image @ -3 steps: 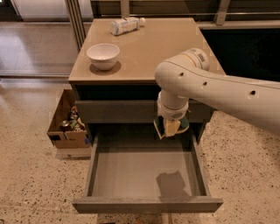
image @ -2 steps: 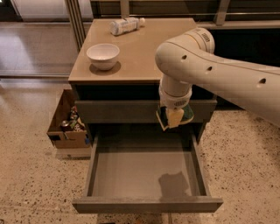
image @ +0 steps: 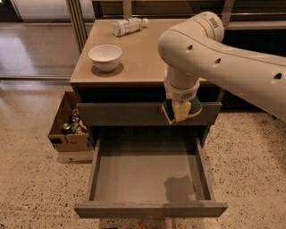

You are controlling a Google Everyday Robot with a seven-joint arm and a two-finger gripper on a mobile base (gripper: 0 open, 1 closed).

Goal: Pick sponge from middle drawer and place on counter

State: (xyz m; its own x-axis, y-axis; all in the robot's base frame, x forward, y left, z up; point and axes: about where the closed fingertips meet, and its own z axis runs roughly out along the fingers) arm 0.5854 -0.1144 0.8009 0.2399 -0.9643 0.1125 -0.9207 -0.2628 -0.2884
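Higher than a second before, my tool (image: 180, 105) was clamped on the sponge (image: 195, 108), just below the table (image: 138, 67) edge, above the open middle drawer (image: 149, 209); I judged it should clear that edge before moving inward

Counter (image: 143, 67) bears white bowl (image: 105, 57) and toppled bottle (image: 127, 27); jaws, clamping sponge (image: 195, 107), hang below its front edge

Green-yellow sponge (image: 193, 107) in tool (image: 180, 112) above open middle drawer (image: 134, 176)

Speckled terrazzo floor (image: 250, 170), open cardboard box (image: 67, 142) of oddments, dim metal-framed panels (image: 40, 8) behind.
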